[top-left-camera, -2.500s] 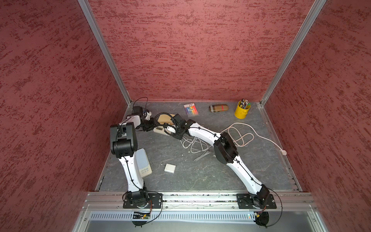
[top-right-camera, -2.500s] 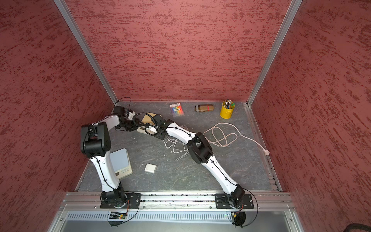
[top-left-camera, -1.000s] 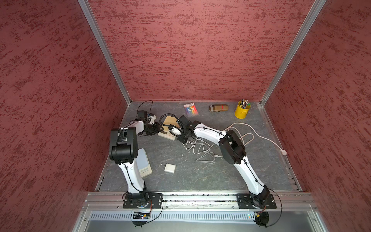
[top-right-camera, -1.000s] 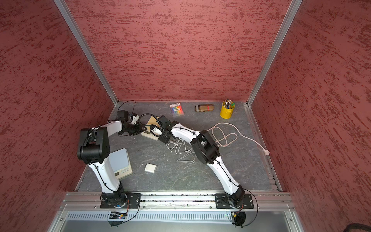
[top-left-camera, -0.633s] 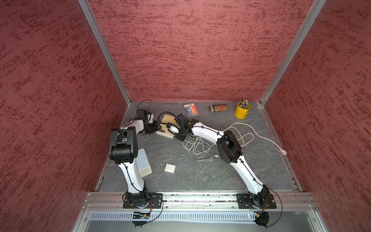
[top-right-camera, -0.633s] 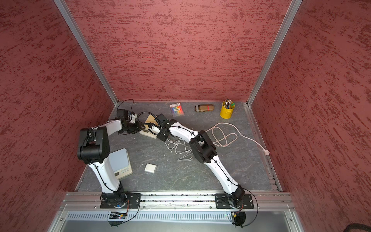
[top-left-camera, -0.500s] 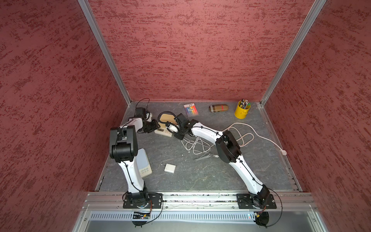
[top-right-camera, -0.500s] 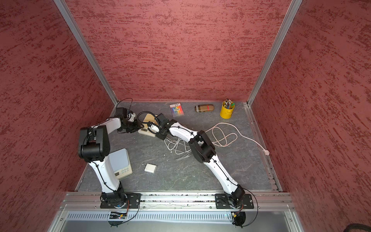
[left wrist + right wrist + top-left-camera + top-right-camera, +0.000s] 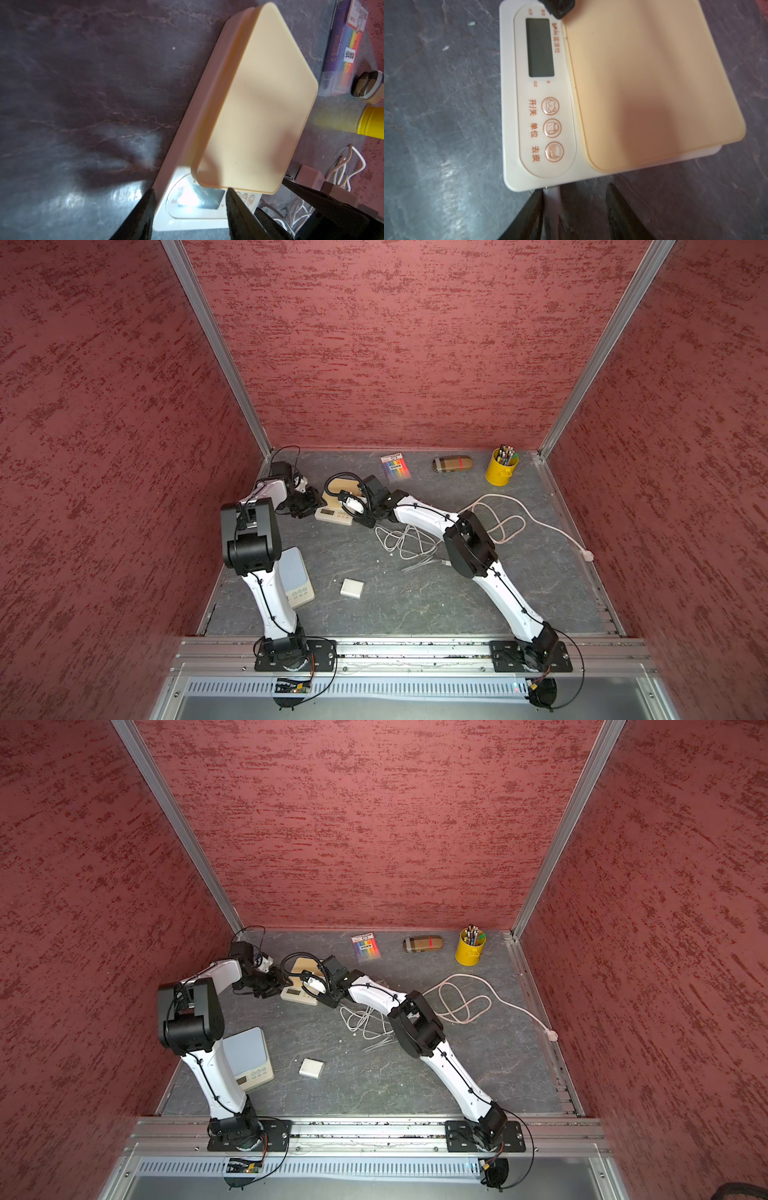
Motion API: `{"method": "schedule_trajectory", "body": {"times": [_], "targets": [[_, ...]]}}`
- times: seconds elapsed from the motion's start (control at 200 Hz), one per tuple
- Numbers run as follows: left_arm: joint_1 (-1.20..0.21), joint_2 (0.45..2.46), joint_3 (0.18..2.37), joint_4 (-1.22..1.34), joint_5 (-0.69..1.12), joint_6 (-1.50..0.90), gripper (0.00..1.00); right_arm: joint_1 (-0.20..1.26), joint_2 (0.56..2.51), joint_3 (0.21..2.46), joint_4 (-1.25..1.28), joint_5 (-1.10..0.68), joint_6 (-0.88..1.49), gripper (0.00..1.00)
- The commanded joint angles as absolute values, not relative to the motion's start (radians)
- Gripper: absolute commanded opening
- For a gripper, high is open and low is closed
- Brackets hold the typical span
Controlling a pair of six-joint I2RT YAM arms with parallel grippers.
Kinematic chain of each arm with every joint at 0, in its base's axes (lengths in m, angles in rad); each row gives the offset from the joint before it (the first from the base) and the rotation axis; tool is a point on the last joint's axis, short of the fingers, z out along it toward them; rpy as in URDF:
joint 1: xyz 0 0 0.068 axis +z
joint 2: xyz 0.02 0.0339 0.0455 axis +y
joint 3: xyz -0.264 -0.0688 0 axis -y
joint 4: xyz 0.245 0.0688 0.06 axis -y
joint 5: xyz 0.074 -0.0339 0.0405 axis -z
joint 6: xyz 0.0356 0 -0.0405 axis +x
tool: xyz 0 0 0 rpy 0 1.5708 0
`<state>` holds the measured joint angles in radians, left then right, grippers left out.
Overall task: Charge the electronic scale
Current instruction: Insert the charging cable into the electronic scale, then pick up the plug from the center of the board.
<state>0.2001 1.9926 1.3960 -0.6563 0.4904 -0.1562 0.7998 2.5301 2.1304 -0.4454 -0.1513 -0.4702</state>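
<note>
Scale (image 9: 331, 514) between left hand (image 9: 312, 506) and right hand (image 9: 358, 519), plug (image 9: 552, 192) touching scale's edge.

White arm links (image 9: 419, 518), black joints (image 9: 469, 549), thin black cables (image 9: 327, 488), black base plates (image 9: 324, 655).

Stray clutter, well apart.
Marker pack (image 9: 397, 465) at twelve o'clock, striped pouch (image 9: 452, 463) at one, yellow pencil cup (image 9: 500, 469) at two, grey-topped scale (image 9: 294, 570) at eight.

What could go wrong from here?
The right gripper is open around the white plug at the scale edge; seating can't be confirmed, and retreating could drag it out.
The left gripper has one finger over the display end; lifting off may shift the scale.
Cable loops beside the right arm could snag.
</note>
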Motion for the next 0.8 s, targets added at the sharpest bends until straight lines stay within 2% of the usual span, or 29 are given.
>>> {"method": "schedule_trajectory", "body": {"times": [0.0,0.321,0.501,0.636,0.756,0.796], "targets": [[0.213,1.903,1.389,-0.712,0.538,-0.137,0.56,0.817,2.382,2.074,-0.348,-0.154,-0.445,0.53],[0.21,1.734,1.311,-0.758,0.514,-0.131,0.57,0.819,2.158,1.871,-0.298,-0.143,-0.308,0.56],[0.147,1.587,1.201,-0.773,0.474,-0.155,0.58,0.853,1.971,1.602,-0.185,-0.179,-0.117,0.58],[0.03,1.492,1.1,-0.798,0.403,-0.198,0.59,0.939,1.842,1.352,-0.099,-0.16,-0.078,0.63],[-0.052,1.414,1.015,-0.814,0.341,-0.254,0.6,1.022,1.775,1.183,-0.05,-0.139,-0.075,0.72],[-0.06,1.394,0.991,-0.815,0.338,-0.265,0.61,1.047,1.765,1.136,-0.021,-0.144,-0.08,0.79]]}}
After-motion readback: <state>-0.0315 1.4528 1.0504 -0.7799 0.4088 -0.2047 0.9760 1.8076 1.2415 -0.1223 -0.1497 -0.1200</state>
